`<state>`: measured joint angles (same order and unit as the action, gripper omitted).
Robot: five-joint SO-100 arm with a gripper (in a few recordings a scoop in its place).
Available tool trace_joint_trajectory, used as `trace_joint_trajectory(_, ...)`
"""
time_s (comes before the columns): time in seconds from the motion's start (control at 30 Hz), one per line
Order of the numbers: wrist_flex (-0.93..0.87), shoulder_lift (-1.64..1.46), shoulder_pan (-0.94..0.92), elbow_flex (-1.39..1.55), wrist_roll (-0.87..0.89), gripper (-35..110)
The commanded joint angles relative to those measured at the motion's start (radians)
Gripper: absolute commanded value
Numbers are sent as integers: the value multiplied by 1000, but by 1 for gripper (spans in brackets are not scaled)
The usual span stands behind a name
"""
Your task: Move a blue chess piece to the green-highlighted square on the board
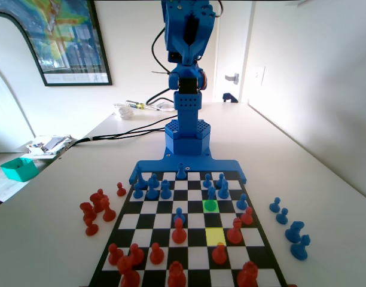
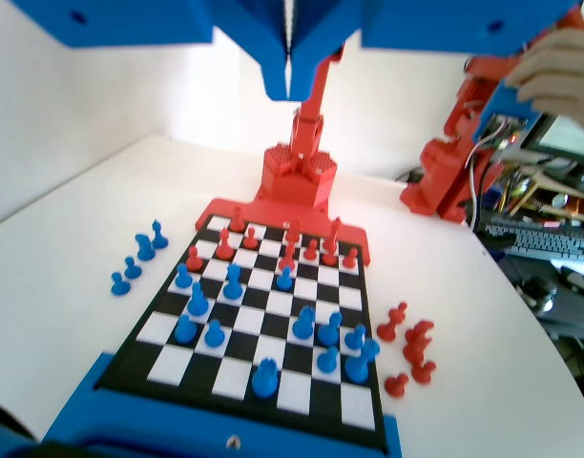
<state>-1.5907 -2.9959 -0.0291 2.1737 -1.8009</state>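
Several red plastic pawns (image 1: pixel 94 209) on the white counter (image 1: pixel 326 197), off the black-and-white checkered board (image 1: pixel 130 221) at the left of the fixed view: of no concern, so keep well away. Toward the middle, high above the board's far end, the blue two-finger claw (image 2: pixel 288 91): jaws together in the wrist view, nothing between them. Before any descent, spread them wide. Further right, the small blue ball-headed plastic pawn (image 1: pixel 211 192) at the bright green-tinted square (image 1: pixel 206 208), seemingly with its base on that square or on its far edge; hard to tell which. Judge that first: if already centred, probably little left to do; if not, come straight down over the ball head, clear of the blue neighbours close by, close gently below the head, lift clear, set down upright at the square's centre. Just nearer the camera, an empty yellow-tinted square (image 1: pixel 215 235): ignore. At the far right, loose blue pieces (image 1: pixel 283 213) on the counter: not to be touched.
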Motion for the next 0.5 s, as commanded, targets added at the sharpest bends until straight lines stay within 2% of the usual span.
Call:
trace_joint_trajectory(0.0,15,-35,-15,2,-11,1)
trace_joint_trajectory(0.47,21,-60,-8,2,-12,1)
